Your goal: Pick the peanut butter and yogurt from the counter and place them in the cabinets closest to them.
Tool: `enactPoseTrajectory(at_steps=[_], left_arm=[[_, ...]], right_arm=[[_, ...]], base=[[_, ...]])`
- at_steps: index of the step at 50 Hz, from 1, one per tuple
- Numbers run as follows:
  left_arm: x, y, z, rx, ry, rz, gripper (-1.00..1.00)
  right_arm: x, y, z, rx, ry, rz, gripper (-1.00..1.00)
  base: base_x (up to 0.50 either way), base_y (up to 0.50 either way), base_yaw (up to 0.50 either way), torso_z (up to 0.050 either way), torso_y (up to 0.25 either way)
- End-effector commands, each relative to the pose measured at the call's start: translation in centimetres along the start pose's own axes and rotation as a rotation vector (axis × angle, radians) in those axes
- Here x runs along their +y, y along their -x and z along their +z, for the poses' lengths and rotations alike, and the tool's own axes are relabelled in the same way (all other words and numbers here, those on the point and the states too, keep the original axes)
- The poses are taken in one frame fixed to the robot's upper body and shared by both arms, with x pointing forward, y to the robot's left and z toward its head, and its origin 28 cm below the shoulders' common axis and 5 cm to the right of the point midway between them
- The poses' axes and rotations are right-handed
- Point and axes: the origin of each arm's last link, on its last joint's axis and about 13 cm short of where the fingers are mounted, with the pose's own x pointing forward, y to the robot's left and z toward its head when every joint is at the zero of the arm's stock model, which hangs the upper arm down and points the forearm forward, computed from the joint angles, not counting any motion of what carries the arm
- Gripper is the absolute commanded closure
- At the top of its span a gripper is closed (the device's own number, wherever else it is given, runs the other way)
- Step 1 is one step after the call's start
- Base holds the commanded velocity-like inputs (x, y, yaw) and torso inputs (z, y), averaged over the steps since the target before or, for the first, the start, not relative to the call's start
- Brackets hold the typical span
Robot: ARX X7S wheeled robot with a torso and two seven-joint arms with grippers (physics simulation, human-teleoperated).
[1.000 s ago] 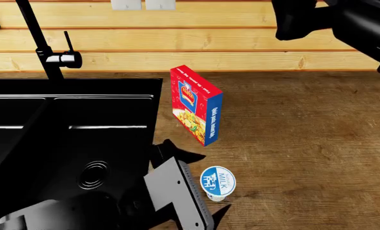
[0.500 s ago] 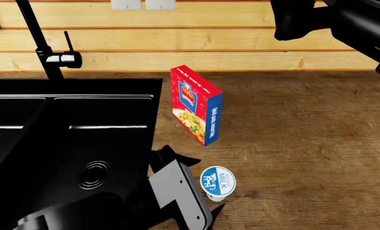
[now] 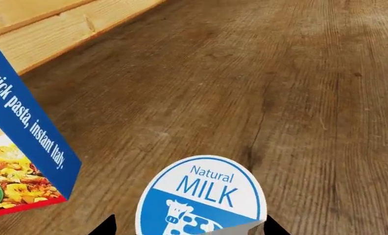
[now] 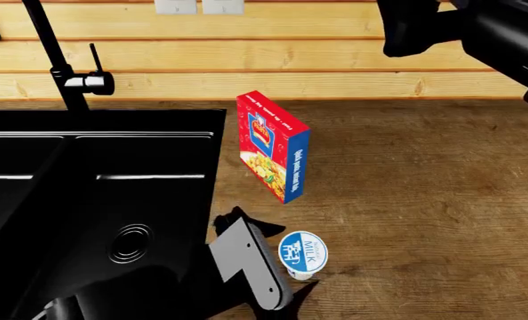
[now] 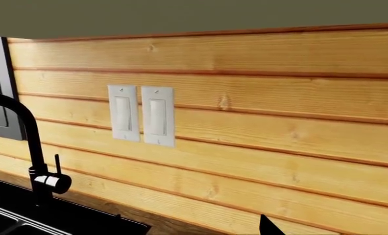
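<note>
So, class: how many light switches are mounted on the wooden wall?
2. The left switch and the right switch sit side by side on the wooden wall, above the counter; others may lie outside the views.

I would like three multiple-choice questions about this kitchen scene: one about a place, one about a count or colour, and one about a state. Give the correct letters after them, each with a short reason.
1. Where does the yogurt stand?
A. in the sink
B. on the counter, nearer the robot than the pasta box
C. on top of the pasta box

2. How many wall switches are on the wooden wall?
A. one
B. two
C. four

3. What is the state of the left claw?
A. open around the yogurt
B. shut on the pasta box
C. holding the faucet

Answers:
1. B: the cup rests on the counter, in front of the pasta box.
2. B: two white switches sit side by side.
3. A: the left wrist view shows its tips on both sides of the cup's lid.
</note>
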Motion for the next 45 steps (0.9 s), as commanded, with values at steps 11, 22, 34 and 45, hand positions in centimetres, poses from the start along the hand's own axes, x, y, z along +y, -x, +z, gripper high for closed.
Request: enactPoseTrajectory(at_steps=[11,22,34,45], left_arm=[[0.4,-0.7,-1.7,0.046,-0.005,0.079,1.00],[0.3,0.6,0.4,-0.034,-0.012,0.125,1.00],[-0.9,4.1,4.1,-0.197,-0.094,0.210,1.00],[-0.8,6.5,7.4,-0.282,-0.147,0.341,1.00]], right_arm=[[-0.1,0.2,-0.1,-0.001,-0.001,-0.006,-1.00],[-0.2,0.3,0.3,-0.007,0.002,-0.010,-1.00],[-0.1,0.5,0.7,-0.016,0.004,-0.011,-1.00],[0.0,0.4,1.0,-0.020,0.008,-0.009,-1.00]], base=[[0.00,0.00,0.00,0.000,0.000],[0.00,0.00,0.00,0.000,0.000],[0.00,0.00,0.00,0.000,0.000],[0.00,0.00,0.00,0.000,0.000]])
